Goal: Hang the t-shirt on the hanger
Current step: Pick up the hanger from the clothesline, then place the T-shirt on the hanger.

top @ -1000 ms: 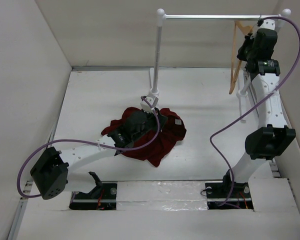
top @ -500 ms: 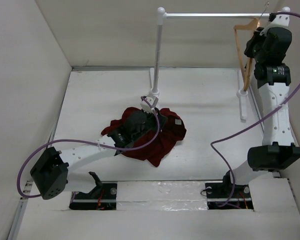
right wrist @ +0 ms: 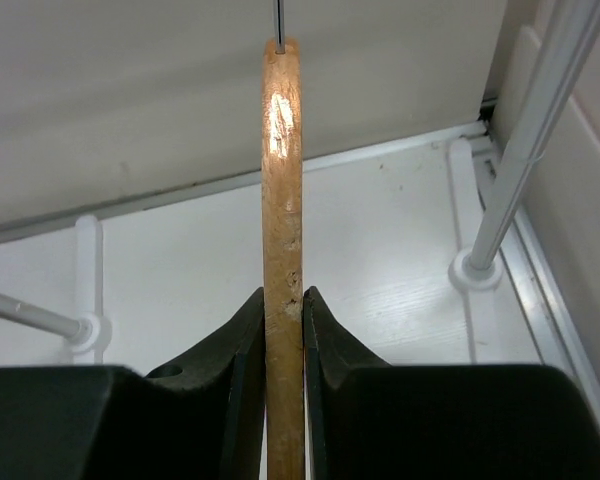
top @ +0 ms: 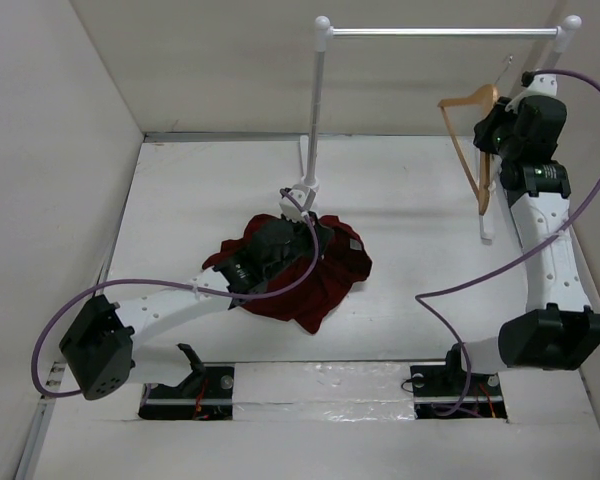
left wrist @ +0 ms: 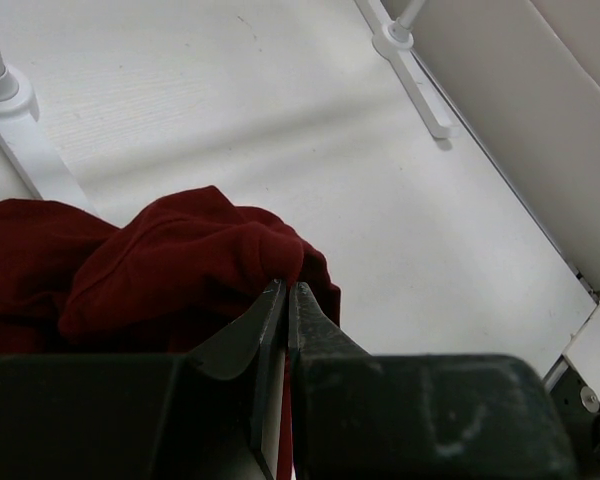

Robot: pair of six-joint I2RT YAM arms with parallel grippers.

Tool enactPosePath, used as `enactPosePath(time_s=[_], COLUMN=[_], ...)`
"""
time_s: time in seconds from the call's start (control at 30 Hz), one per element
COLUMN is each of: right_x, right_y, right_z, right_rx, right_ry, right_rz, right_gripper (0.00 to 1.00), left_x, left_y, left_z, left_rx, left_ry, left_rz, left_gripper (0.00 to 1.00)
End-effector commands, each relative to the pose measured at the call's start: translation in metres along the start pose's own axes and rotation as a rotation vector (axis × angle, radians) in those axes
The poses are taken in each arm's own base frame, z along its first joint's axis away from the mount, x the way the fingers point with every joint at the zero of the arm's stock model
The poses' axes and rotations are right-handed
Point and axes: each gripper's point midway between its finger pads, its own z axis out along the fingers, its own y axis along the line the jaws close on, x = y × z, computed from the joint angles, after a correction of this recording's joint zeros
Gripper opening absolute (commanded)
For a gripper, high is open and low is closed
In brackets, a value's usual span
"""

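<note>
The maroon t-shirt [top: 325, 275] lies crumpled on the table's middle. It also shows in the left wrist view [left wrist: 170, 260]. My left gripper [top: 302, 218] sits over the shirt's far edge, shut on a fold of it [left wrist: 285, 290]. The tan wooden hanger [top: 467, 140] is in the air at the far right, off the rail, with its thin hook up beside the right wrist. My right gripper [top: 492, 128] is shut on the hanger. In the right wrist view the hanger [right wrist: 283, 180] runs straight up between the closed fingers [right wrist: 284, 300].
The white-and-silver clothes rail [top: 440, 32] spans the back, with its left post and foot [top: 308, 170] just behind the shirt and its right post [top: 565, 35] by the right arm. White walls close in on the left, back and right.
My right arm has swung the hanger left, tilting it. The left gripper and the shirt have not moved.
</note>
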Motion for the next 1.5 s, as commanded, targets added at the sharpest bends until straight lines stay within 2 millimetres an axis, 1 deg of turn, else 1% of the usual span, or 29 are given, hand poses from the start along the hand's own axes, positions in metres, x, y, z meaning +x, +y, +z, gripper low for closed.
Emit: enactPosePath(time_s=[0.0,0.03,0.07,0.1,0.17,0.2,0.23,0.27,0.3,0.33,0.37,0.4,0.43,0.5,0.53,0.6,0.63,0.67,0.7,0.73,0.77,0.83,0.87,0.93,1.03,1.13,1.23,1.37,1.47], right_x=[-0.035,-0.034,-0.041,-0.023,-0.013,-0.002,0.005,0.017,0.029,0.041,0.053,0.062,0.074,0.084,0.086,0.089,0.098,0.097,0.102,0.110,0.114,0.115,0.113,0.109,0.116,0.127,0.125,0.131,0.125], right_y=[0.019,0.030,0.036,0.038,0.055,0.060,0.066,0.079,0.084,0.091,0.104,0.110,0.110,0.109,0.101,0.097,0.095,0.096,0.103,0.103,0.103,0.100,0.099,0.100,0.109,0.113,0.114,0.116,0.120], right_z=[-0.022,-0.028,-0.046,-0.048,-0.063,-0.079,-0.087,-0.098,-0.116,-0.126,-0.143,-0.156,-0.180,-0.205,-0.225,-0.242,-0.248,-0.257,-0.264,-0.268,-0.270,-0.277,-0.280,-0.291,-0.300,-0.293,-0.288,-0.269,-0.262], right_rx=[-0.090,-0.122,-0.135,-0.143,-0.193,-0.224,-0.253,-0.313,-0.356,-0.396,-0.472,-0.512,-0.548,-0.566,-0.558,-0.571,-0.574,-0.597,-0.651,-0.663,-0.672,-0.666,-0.667,-0.693,-0.767,-0.783,-0.782,-0.757,-0.764], right_ry=[-0.133,-0.147,-0.182,-0.155,-0.158,-0.154,-0.150,-0.128,-0.120,-0.094,-0.061,-0.045,-0.051,-0.053,-0.069,-0.065,-0.029,-0.033,-0.008,0.028,0.043,0.050,0.041,0.027,0.070,0.098,0.077,0.086,0.065], right_rz=[0.038,0.043,0.046,0.056,0.060,0.067,0.066,0.067,0.081,0.087,0.090,0.104,0.106,0.115,0.114,0.100,0.091,0.086,0.072,0.065,0.055,0.041,0.042,0.039,0.037,0.058,0.066,0.066,0.072], right_gripper=[0.00,0.00,0.00,0.00,0.00,0.00,0.00,0.00,0.00,0.00,0.00,0.00,0.00,0.00,0.00,0.00,0.00,0.00,0.00,0.00,0.00,0.00,0.00,0.00,0.00,0.00,0.00,0.00,0.00], left_x=[-0.041,-0.044,-0.052,-0.054,-0.060,-0.062,-0.063,-0.064,-0.068,-0.068,-0.073,-0.078,-0.077,-0.087,-0.091,-0.092,-0.091,-0.094,-0.097,-0.099,-0.103,-0.104,-0.110,-0.107,-0.106,-0.106,-0.102,-0.096,-0.097], left_y=[-0.017,-0.015,-0.013,-0.014,-0.004,-0.005,-0.004,-0.003,0.002,0.003,0.003,0.007,0.009,0.013,0.019,0.025,0.035,0.034,0.040,0.045,0.043,0.048,0.046,0.048,0.045,0.040,0.039,0.041,0.039], left_z=[-0.006,-0.004,-0.003,-0.003,0.002,0.003,0.006,0.006,0.007,0.009,0.009,0.010,0.012,0.013,0.015,0.019,0.024,0.025,0.026,0.028,0.028,0.032,0.032,0.034,0.039,0.039,0.037,0.032,0.028], left_rx=[0.041,0.040,0.035,0.037,0.007,0.007,0.000,-0.008,-0.028,-0.035,-0.039,-0.058,-0.065,-0.077,-0.089,-0.095,-0.118,-0.115,-0.132,-0.141,-0.135,-0.156,-0.155,-0.162,-0.147,-0.120,-0.107,-0.109,-0.103], left_ry=[-0.102,-0.106,-0.120,-0.120,-0.126,-0.128,-0.127,-0.126,-0.137,-0.137,-0.147,-0.156,-0.151,-0.165,-0.173,-0.170,-0.163,-0.165,-0.169,-0.171,-0.177,-0.168,-0.175,-0.164,-0.153,-0.144,-0.142,-0.129,-0.131], left_rz=[-0.012,-0.014,-0.019,-0.021,-0.032,-0.029,-0.026,-0.021,-0.017,-0.014,-0.011,-0.001,0.003,0.002,0.001,-0.005,-0.009,-0.010,-0.010,-0.010,-0.006,0.001,0.003,0.012,0.013,0.002,-0.005,-0.009,-0.010], left_gripper=[0.00,0.00,0.00,0.00,0.00,0.00,0.00,0.00,0.00,0.00,0.00,0.00,0.00,0.00,0.00,0.00,0.00,0.00,0.00,0.00,0.00,0.00,0.00,0.00,0.00,0.00,0.00,0.00,0.00])
